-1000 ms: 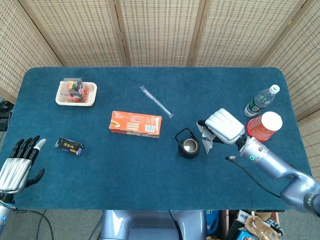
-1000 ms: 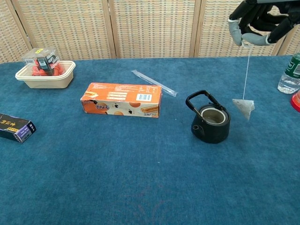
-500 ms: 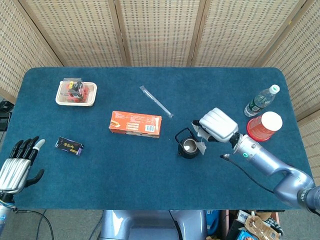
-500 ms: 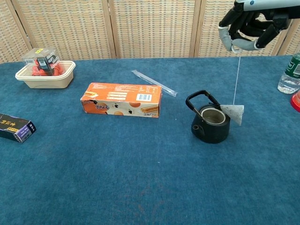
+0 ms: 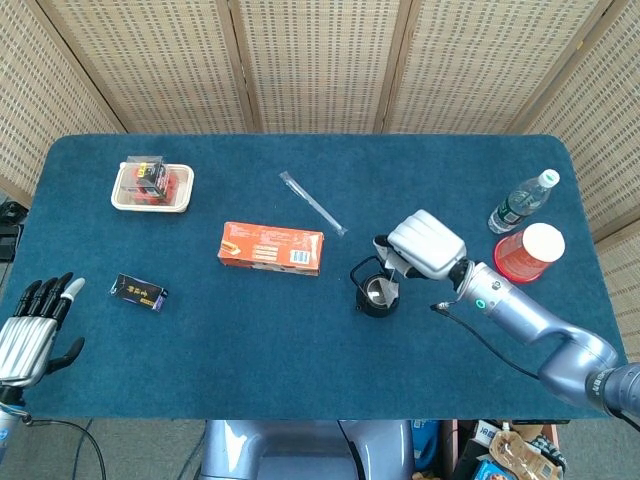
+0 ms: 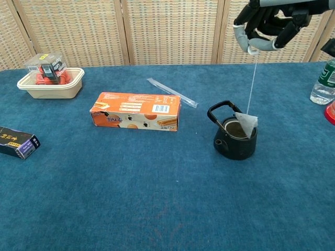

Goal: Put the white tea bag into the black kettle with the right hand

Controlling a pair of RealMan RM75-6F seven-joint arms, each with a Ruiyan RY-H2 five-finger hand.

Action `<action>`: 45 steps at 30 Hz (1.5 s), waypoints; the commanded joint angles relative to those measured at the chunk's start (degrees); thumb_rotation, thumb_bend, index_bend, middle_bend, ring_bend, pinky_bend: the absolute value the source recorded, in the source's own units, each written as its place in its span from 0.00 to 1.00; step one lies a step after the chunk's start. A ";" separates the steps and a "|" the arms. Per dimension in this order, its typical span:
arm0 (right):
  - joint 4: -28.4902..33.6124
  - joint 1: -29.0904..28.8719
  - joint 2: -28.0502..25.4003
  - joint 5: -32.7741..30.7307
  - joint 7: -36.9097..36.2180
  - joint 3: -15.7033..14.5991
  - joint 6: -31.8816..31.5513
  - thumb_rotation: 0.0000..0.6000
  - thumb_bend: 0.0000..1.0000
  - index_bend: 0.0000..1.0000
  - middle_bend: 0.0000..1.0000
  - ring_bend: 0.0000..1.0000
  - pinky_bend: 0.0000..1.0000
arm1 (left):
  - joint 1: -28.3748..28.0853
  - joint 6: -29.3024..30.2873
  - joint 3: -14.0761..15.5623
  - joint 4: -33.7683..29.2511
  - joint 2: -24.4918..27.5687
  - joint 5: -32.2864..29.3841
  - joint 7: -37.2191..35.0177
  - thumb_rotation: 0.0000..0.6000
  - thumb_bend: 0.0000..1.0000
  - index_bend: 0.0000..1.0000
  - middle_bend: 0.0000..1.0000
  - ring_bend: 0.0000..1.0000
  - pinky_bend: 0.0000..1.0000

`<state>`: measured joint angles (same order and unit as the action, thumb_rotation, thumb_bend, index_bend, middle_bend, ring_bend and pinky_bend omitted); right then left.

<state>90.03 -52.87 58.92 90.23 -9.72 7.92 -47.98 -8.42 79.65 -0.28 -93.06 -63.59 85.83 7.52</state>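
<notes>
The black kettle [image 6: 235, 139] stands open-topped on the blue table, seen from above as the kettle [image 5: 375, 291] in the head view. My right hand [image 6: 267, 26] hovers high over it and pinches the string of the white tea bag [image 6: 246, 122]. The bag hangs at the kettle's right rim, partly over the opening. In the head view the right hand [image 5: 424, 246] sits just right of the kettle and the tea bag [image 5: 391, 290] shows at its rim. My left hand [image 5: 30, 332] hovers over the table's near left corner, fingers apart and empty.
An orange box [image 6: 136, 111] lies left of the kettle, with a clear plastic stick [image 6: 171, 92] behind it. A tray of small items [image 6: 51, 81] stands at far left, a dark small box [image 6: 19, 142] near the left edge. A water bottle [image 5: 522, 201] and red cup [image 5: 528, 253] stand right.
My right hand has carried the dangling tea bag leftward, from beside the kettle's right side to its rim over the opening. The left hand has barely shifted.
</notes>
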 commanded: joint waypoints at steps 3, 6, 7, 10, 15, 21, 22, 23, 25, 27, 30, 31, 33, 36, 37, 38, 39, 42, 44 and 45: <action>0.23 -0.40 -0.08 -0.28 0.37 0.25 0.49 1.00 0.74 0.60 0.80 0.80 0.89 | 0.01 -0.06 0.03 0.23 -0.10 -0.02 -0.25 1.00 0.37 0.02 0.00 0.00 0.00; 0.20 -0.69 0.18 -0.46 0.73 0.18 1.13 1.00 0.74 0.60 0.80 0.80 0.89 | 0.00 -0.21 0.12 0.50 -0.27 -0.04 -0.50 1.00 0.37 0.02 0.00 0.00 0.00; 0.11 -0.76 0.40 -0.55 0.84 0.10 1.36 1.00 0.74 0.60 0.80 0.80 0.89 | 0.00 -0.28 0.16 0.62 -0.35 -0.04 -0.63 1.00 0.37 0.02 0.00 0.00 0.00; -0.39 -0.69 1.48 -0.58 1.14 -0.71 2.11 1.00 0.74 0.60 0.80 0.80 0.89 | 0.09 -0.54 0.37 1.17 -0.58 -0.18 -1.02 1.00 0.37 0.02 0.00 0.00 0.00; -1.43 -0.27 3.08 -0.05 1.47 -1.70 1.88 1.00 0.74 0.60 0.80 0.80 0.89 | 0.10 -0.51 0.37 1.52 -0.59 -0.11 -1.40 1.00 0.37 0.02 0.00 0.00 0.00; -1.75 1.53 4.36 1.62 2.47 -3.34 -0.68 1.00 0.74 0.60 0.80 0.80 0.89 | 0.13 -0.02 0.23 1.24 -0.21 0.16 -1.19 1.00 0.37 0.02 0.00 0.00 0.00; -1.89 1.85 4.59 1.95 2.68 -3.59 -1.20 1.00 0.74 0.60 0.80 0.80 0.89 | 0.13 0.03 0.19 1.17 -0.11 0.16 -1.16 1.00 0.37 0.02 0.00 0.00 0.00; -2.12 2.23 4.87 2.38 3.02 -3.98 -1.72 1.00 0.74 0.60 0.80 0.80 0.89 | 0.12 0.12 0.11 1.06 0.03 0.14 -1.12 1.00 0.37 0.02 0.00 0.00 0.00; -2.55 3.20 5.57 3.67 4.06 -5.16 -2.92 1.00 0.74 0.60 0.80 0.80 0.89 | -0.06 0.23 -0.11 0.76 0.47 0.28 -0.73 1.00 0.37 0.02 0.00 0.00 0.00; -2.81 3.83 6.12 4.39 4.19 -5.80 -3.80 1.00 0.74 0.60 0.80 0.80 0.89 | -0.24 0.20 -0.18 0.44 0.81 0.47 -0.31 1.00 0.37 0.02 0.00 0.00 0.00; -3.87 4.83 7.29 5.96 4.87 -6.96 -5.36 1.00 0.74 0.60 0.79 0.80 0.89 | -0.44 0.25 -0.37 -0.29 1.34 0.59 0.17 1.00 0.37 0.02 0.00 0.00 0.00; -4.27 5.08 7.69 6.26 5.19 -7.22 -5.70 1.00 0.74 0.60 0.79 0.80 0.89 | -0.47 0.20 -0.42 -0.48 1.47 0.48 0.31 1.00 0.37 0.02 0.00 0.00 0.00; -5.06 5.52 8.52 6.79 5.53 -7.62 -6.40 1.00 0.74 0.60 0.79 0.80 0.89 | -0.51 0.12 -0.44 -0.81 1.69 0.37 0.55 1.00 0.37 0.02 0.00 0.00 0.00; -7.26 6.23 10.39 7.97 6.25 -8.56 -7.44 1.00 0.74 0.60 0.78 0.80 0.89 | -0.60 -0.06 -0.39 -1.41 2.31 0.36 1.17 1.00 0.37 0.02 0.00 0.00 0.00; -7.93 6.43 10.95 8.33 6.30 -8.78 -7.87 1.00 0.74 0.60 0.78 0.80 0.89 | -0.62 -0.07 -0.40 -1.62 2.49 0.35 1.35 1.00 0.37 0.02 0.00 0.00 0.00; -8.33 6.54 11.26 8.53 6.26 -8.88 -8.14 1.00 0.74 0.58 0.78 0.80 0.89 | -0.63 -0.09 -0.42 -1.74 2.57 0.32 1.43 1.00 0.37 0.02 0.00 0.00 0.00; -8.89 6.70 11.66 8.88 6.21 -9.17 -8.41 1.00 0.74 0.57 0.77 0.80 0.89 | -0.62 -0.05 -0.43 -1.92 2.70 0.28 1.58 1.00 0.37 0.02 0.00 0.00 0.00; -10.72 7.25 12.88 10.18 6.66 -10.11 -9.42 1.00 0.74 0.53 0.75 0.80 0.89 | -0.63 -0.13 -0.40 -2.50 2.90 0.17 2.08 1.00 0.37 0.02 0.00 0.00 0.00; -11.41 7.50 13.36 10.65 6.94 -10.48 -9.86 1.00 0.74 0.52 0.74 0.80 0.89 | -0.65 -0.32 -0.32 -2.71 2.93 0.09 2.30 1.00 0.37 0.02 0.00 0.00 0.00; -11.71 7.65 13.63 10.89 6.99 -10.70 -10.09 1.00 0.74 0.51 0.73 0.80 0.89 | -0.67 -0.45 -0.29 -2.84 2.96 0.00 2.42 1.00 0.37 0.02 0.00 0.00 0.00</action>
<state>78.57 -45.41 72.31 100.89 -2.87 -2.55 -57.87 -9.07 79.25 -0.59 -95.86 -60.64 85.87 9.89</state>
